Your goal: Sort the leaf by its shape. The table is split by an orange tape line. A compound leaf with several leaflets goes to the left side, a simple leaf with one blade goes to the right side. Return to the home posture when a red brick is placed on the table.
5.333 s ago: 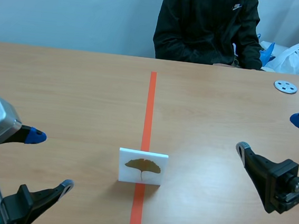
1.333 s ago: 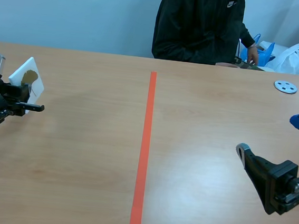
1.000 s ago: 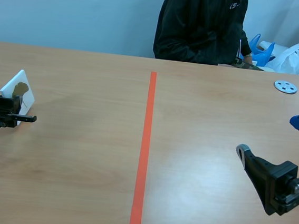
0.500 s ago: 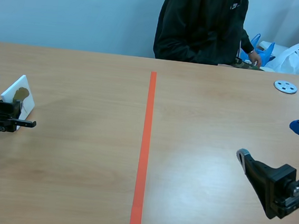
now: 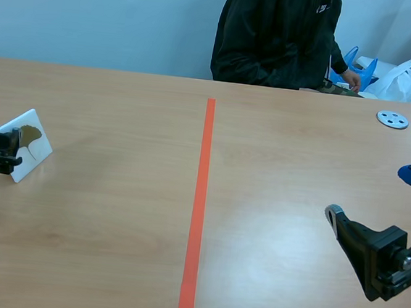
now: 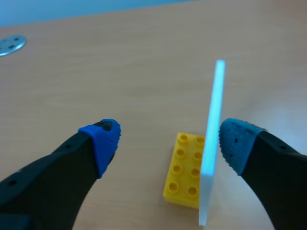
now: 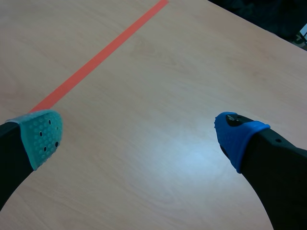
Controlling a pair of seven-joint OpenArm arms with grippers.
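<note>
Plainly, leaf card (image 6: pixel 211 143) stands edge-on inside released left tool (image 6: pixel 170 141), hugging one side; right tool (image 7: pixel 139 139) also released, well apart.

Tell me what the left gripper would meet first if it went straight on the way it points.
Probably the white card on its yellow brick: both sit between the open fingers of the left gripper, the card close by one pad. Beyond them only bare table shows.
</note>
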